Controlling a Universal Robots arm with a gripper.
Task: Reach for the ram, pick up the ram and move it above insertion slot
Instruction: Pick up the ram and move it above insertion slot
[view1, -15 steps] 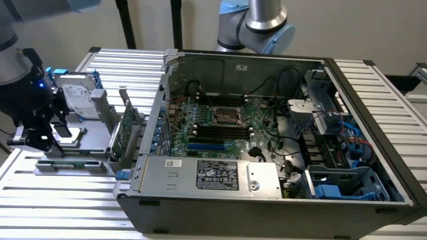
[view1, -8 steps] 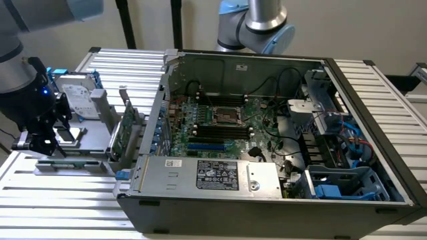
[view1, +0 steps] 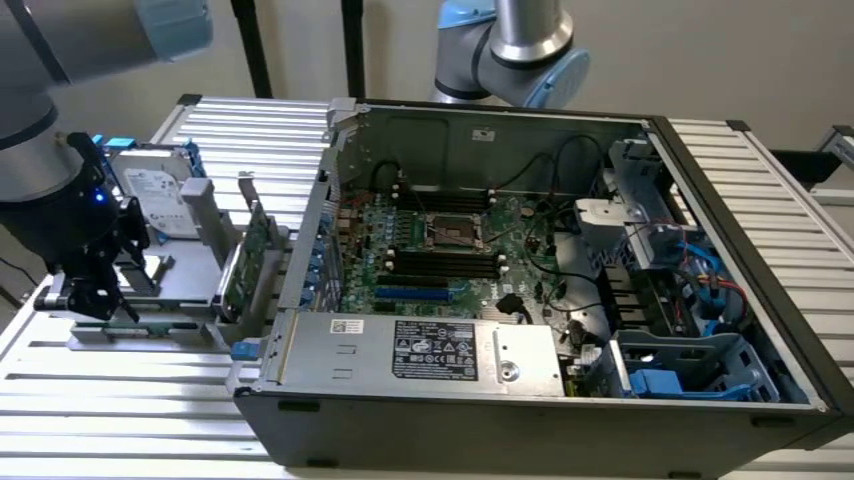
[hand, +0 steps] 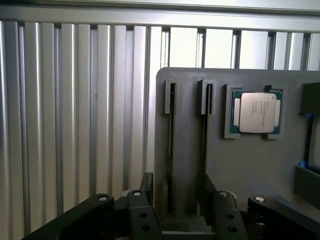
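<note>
The ram (hand: 171, 150) stands on edge in a narrow slot of the grey holder (hand: 240, 165) and shows as a thin dark strip. My gripper (hand: 177, 189) hangs just above it, open, with one finger (hand: 148, 186) on each side and a gap to the strip. A second slot (hand: 205, 140) runs parallel beside it, under the other finger. In the exterior view my gripper (view1: 110, 305) is low over the holder (view1: 187, 265) at that view's left, outside the open computer case (view1: 534, 400). The motherboard's memory slots (view1: 441, 262) lie in the middle of the case.
A processor chip (hand: 256, 112) sits in a recess of the holder. A tall green expansion card (view1: 254, 250) and a hard drive (view1: 154, 195) stand on the holder near my arm. The case wall lies between holder and motherboard. The ribbed aluminium table (hand: 75, 125) surrounds everything.
</note>
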